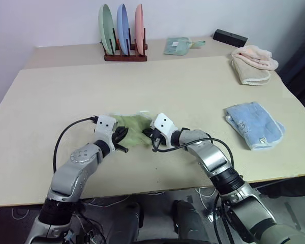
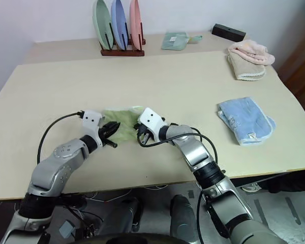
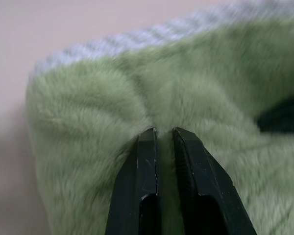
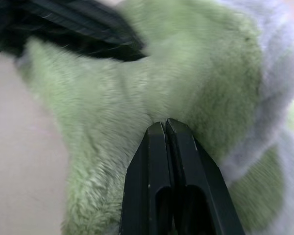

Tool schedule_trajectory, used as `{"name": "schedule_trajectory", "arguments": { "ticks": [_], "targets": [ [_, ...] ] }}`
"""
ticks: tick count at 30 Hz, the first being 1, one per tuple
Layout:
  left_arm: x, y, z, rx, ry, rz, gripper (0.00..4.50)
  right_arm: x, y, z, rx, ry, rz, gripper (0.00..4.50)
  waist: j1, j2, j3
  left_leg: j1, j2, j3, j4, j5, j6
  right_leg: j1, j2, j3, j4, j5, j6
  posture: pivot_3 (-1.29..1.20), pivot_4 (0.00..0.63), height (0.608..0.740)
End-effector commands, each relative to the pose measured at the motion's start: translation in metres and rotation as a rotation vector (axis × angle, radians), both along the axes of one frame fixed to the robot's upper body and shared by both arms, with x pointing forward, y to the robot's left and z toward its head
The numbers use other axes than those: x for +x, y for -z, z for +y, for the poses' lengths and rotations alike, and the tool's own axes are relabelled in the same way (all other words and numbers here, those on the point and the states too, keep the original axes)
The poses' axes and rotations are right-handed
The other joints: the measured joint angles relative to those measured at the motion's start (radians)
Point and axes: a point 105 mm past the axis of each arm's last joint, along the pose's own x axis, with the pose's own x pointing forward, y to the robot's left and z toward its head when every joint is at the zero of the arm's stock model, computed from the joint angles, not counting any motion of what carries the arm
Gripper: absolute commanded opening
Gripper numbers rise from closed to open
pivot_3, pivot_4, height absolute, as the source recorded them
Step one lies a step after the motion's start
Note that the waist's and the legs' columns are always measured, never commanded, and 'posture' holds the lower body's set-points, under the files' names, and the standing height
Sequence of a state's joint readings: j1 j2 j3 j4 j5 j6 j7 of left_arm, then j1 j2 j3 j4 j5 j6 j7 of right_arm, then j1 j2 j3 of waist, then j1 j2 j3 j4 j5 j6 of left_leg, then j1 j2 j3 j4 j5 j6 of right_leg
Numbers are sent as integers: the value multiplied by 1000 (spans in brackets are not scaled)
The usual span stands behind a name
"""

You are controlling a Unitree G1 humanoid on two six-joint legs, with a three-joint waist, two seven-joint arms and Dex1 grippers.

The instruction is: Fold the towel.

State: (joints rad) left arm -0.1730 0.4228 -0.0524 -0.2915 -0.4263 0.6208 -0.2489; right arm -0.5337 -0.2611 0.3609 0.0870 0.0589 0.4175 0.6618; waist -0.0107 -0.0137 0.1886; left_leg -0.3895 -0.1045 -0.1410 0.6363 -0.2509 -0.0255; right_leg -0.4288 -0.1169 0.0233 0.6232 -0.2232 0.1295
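- The towel (image 1: 133, 128) lay bunched between the two claws, near the middle of the table (image 1: 56, 96).
- The left gripper (image 3: 164, 139) was clenched on a pinch of its green pile; the right gripper (image 4: 165, 128) was clamped tight on cloth just beside it.
- Further out to the right lay a blue towel (image 1: 254, 124); beyond that, a pink and beige pile (image 1: 251, 63).
- Past both claws stood a plate rack (image 1: 123, 30).
- The step looked like gripping; next, I judged, both arms should pull apart to spread the cloth flat.
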Motion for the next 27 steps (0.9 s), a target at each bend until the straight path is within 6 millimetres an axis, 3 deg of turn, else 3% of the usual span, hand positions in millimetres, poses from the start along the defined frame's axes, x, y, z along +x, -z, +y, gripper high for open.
{"name": "schedule_trajectory", "arguments": {
  "ticks": [1, 3, 5, 9, 10, 15, 21, 24, 26, 27],
  "targets": [
    [1, -30, 17, -135, -59, -87, 775, 2, -33, -9, 105, 11, -66, 269, 0, 0, 0, 0, 0, 0, 0, 0, 0, 0, 0, 0, 0, 0, 0, 0, 150, 740],
    [2, -53, 48, -229, -166, -138, 1369, -7, -56, -13, 142, -58, -118, 891, -1, 0, 1, 0, 0, 0, 0, 0, 0, 0, 0, 0, 0, 0, 0, 0, 150, 740],
    [-2, -61, 74, -262, -251, -145, 2329, -16, -70, -18, 151, -108, -142, 1842, -5, 0, 1, -1, 1, -1, 0, 0, 0, -1, 0, 0, 0, 0, 0, 0, 150, 740],
    [-11, -52, 104, -326, -375, -57, 4412, -31, -82, -28, 134, -161, -149, 3917, -3, 0, 1, 0, 1, 0, -4, 0, 0, -2, 0, 0, 0, 0, 0, 0, 150, 740],
    [-13, -47, 102, -364, -366, -15, 4500, -35, -81, -30, 116, -186, -150, 4387, -3, -1, 1, 0, 1, -1, -4, 0, 0, -2, 0, 0, 0, 0, 0, 0, 150, 740],
    [-18, -17, 62, -520, -225, 200, 4500, -54, -70, -31, 46, -282, -137, 4387, 4, -1, 1, 0, 0, -1, -2, 0, 0, 1, -1, -1, -3, 1, 1, 0, 150, 740],
    [-14, 1, 24, -578, -137, 329, 4500, -59, -66, -28, 36, -298, -143, 4387, 4, -1, 0, 0, 0, -1, -1, 0, 0, 2, 0, -1, -3, 1, 1, 0, 150, 740],
    [-8, 0, 8, -618, -108, 342, 3703, -60, -63, -29, 26, -287, -147, 4429, 13, -1, 0, 0, 0, -1, -1, 0, 0, 2, -1, -1, -3, 1, 1, 0, 150, 740],
    [-9, -2, -3, -627, -68, 342, 2472, -61, -62, -31, 21, -276, -149, 4429, 19, -1, 0, 0, 0, 0, -1, 0, 0, 2, -1, -1, -3, 1, 1, 0, 150, 740],
    [-10, -3, -6, -626, -59, 342, 2122, -61, -61, -31, 18, -271, -150, 4429, 22, -1, 0, 0, 0, 0, -1, 0, 0, 2, -1, -1, -3, 1, 1, 0, 150, 740]
  ]
}}
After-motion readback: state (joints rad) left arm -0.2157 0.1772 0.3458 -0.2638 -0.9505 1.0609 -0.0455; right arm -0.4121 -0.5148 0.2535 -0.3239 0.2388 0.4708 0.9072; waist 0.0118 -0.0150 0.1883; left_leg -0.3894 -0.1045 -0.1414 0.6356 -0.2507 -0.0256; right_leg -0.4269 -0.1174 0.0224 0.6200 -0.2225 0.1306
